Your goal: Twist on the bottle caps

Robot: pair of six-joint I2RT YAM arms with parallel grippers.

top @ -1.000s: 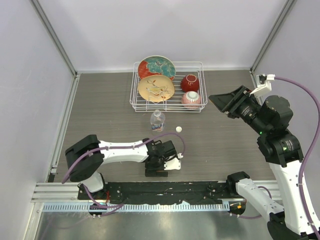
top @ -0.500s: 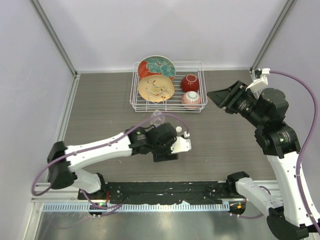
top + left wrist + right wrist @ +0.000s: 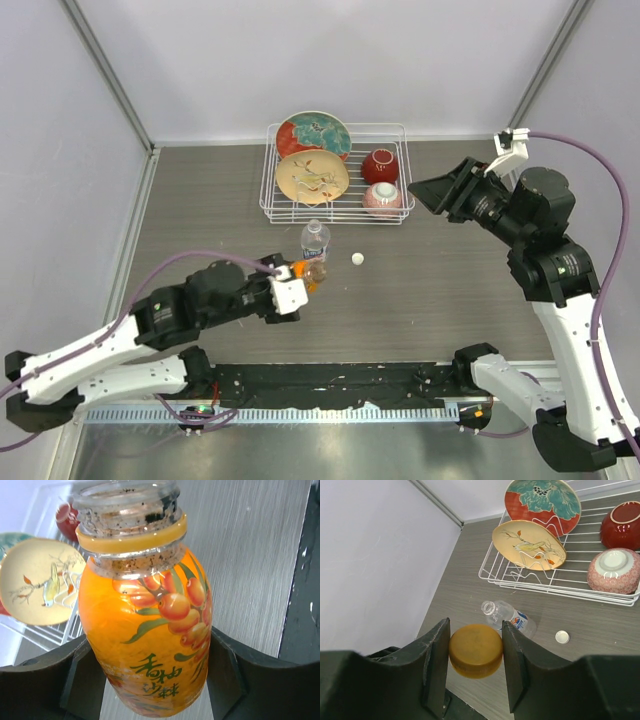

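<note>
A dark wood-grain table fills the floor of a booth with pale, plain walls. The left gripper has its fingers clamped against both sides of the orange bottle, whose uncapped neck points away from the wrist. Just past its fingertips the clear water bottle stands upright and open. The white cap lies on the table a little to the right of that, apart from both bottles. Farther ahead sits a white wire rack with two plates and two bowls. The right gripper is raised well off to the right and aimed back toward the middle. It pinches the orange cap between its fingers, with the water bottle and white cap on the table far beyond its tips. Half a second ago the left arm reached low across the table, the bottle hidden beneath it. Since then it has risen well above the table, and the orange bottle now shows in its grip. The right arm has barely shifted.
</note>
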